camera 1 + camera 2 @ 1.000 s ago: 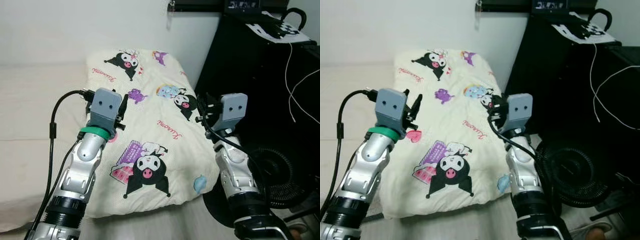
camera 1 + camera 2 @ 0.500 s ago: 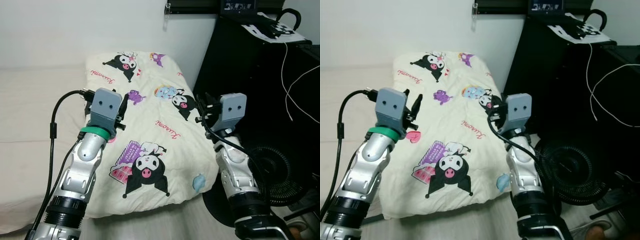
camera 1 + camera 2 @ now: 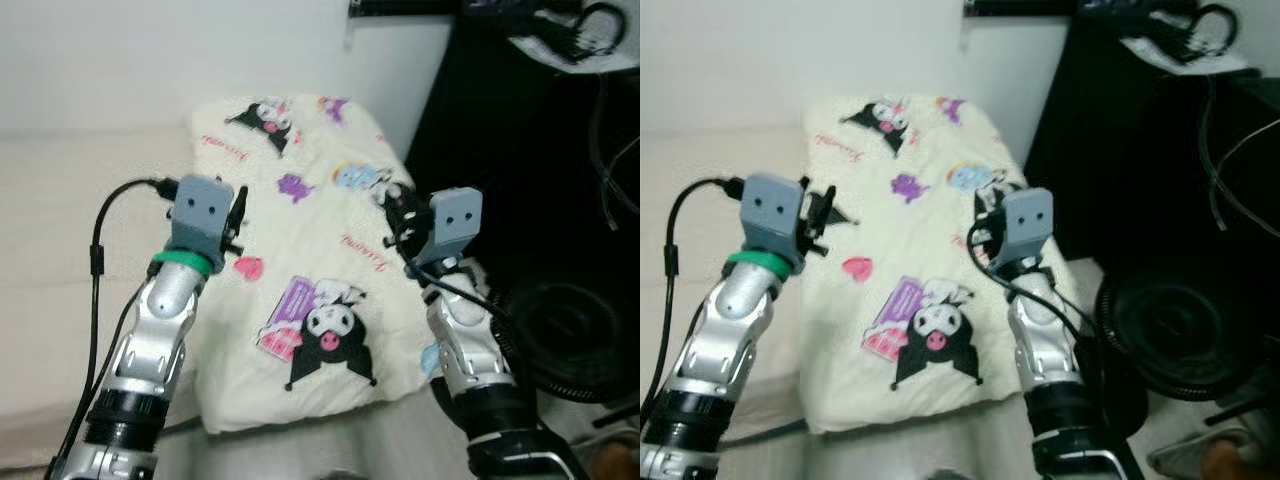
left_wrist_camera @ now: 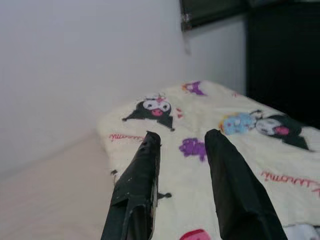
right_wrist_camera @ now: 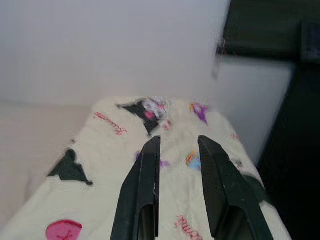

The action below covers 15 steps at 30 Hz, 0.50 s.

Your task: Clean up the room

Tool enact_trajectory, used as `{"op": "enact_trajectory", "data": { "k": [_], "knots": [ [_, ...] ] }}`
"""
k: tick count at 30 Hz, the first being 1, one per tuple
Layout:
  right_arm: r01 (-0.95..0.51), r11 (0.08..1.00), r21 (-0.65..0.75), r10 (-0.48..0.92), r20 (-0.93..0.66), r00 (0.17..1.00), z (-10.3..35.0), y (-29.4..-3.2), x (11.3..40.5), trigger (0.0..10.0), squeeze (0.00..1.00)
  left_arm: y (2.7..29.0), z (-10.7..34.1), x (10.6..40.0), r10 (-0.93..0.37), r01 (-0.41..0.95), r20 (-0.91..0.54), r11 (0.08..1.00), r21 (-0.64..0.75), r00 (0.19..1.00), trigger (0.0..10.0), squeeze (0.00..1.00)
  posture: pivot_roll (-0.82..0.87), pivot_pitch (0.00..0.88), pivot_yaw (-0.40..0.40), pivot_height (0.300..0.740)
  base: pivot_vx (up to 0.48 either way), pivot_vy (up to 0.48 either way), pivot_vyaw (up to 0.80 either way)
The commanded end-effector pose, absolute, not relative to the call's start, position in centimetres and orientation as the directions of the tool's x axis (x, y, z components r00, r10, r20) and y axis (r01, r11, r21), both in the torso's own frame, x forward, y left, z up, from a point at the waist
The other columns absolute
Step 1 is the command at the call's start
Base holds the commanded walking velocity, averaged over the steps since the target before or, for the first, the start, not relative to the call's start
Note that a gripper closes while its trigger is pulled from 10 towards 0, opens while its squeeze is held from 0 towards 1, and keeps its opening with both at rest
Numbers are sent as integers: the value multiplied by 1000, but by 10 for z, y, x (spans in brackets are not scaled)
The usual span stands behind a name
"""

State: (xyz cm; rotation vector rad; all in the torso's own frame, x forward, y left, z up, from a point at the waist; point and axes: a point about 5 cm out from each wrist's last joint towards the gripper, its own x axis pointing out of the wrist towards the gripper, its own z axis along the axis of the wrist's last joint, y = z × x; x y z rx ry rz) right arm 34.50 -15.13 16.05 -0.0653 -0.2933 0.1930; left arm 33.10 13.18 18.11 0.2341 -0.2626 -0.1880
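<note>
Bed with cartoon pillow [image 3: 300, 230] below left gripper [image 4: 182, 142] and right gripper [image 5: 177, 145], both spread

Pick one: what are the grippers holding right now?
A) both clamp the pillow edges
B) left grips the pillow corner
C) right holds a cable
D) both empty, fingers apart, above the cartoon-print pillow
D: both wrist views show the left gripper and right gripper with a gap between their fingers and nothing in it, raised above the cartoon-print pillow.
</note>
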Motion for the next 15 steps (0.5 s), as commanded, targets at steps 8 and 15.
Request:
{"op": "enact_trajectory", "data": {
  "k": [8, 15],
  "knots": [
    [-184, 978, -95, 204, 291, 935, 163, -149, 345, 10000, 0, 137, 180, 330, -208, 142, 239, 954, 265, 948, 10000, 0, 64, 6, -11, 740, 0, 143, 0],
    [-181, 979, -96, 202, 290, 935, 162, -150, 346, 10000, 0, 134, 180, 329, -224, 151, 246, 947, 285, 943, 10000, 0, 64, 5, -10, 740, 0, -394, 0]
  ]
}}
